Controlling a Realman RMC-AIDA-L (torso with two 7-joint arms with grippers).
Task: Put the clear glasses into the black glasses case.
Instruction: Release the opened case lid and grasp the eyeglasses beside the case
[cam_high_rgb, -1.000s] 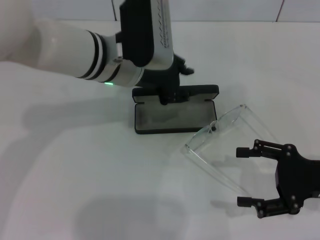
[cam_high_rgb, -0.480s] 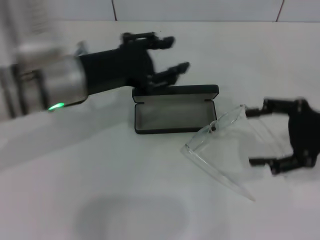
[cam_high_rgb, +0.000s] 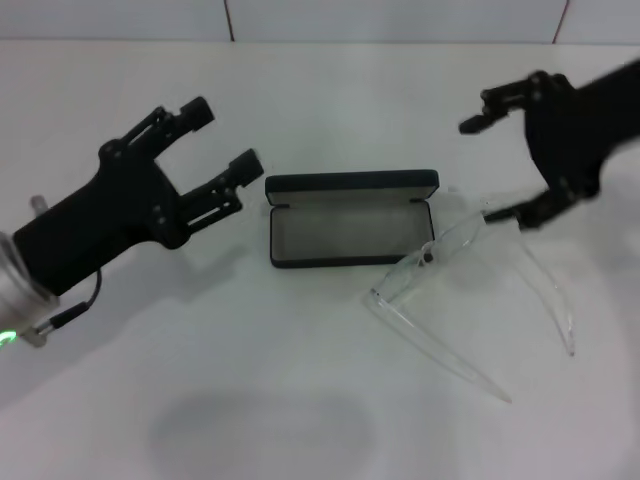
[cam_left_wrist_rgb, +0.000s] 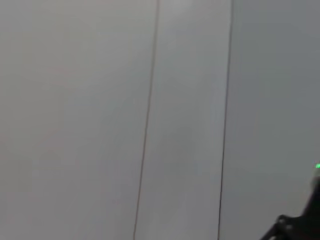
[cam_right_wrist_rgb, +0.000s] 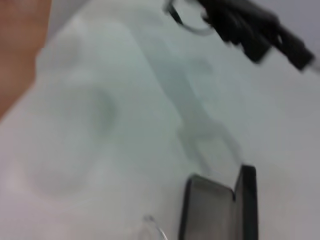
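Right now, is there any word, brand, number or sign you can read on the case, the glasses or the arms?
None can be read.
Black oblong hard-shell glasses case, open: no lettering shows on it.
Clear plastic wraparound glasses: no markings.
Left gripper and right gripper: no labels visible.

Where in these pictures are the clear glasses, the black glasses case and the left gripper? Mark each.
clear glasses (cam_high_rgb: 428, 260): head view, on the lens front.
black glasses case (cam_high_rgb: 345, 236): head view, on the grey lining.
left gripper (cam_high_rgb: 224, 142): head view, midway between its fingertips.
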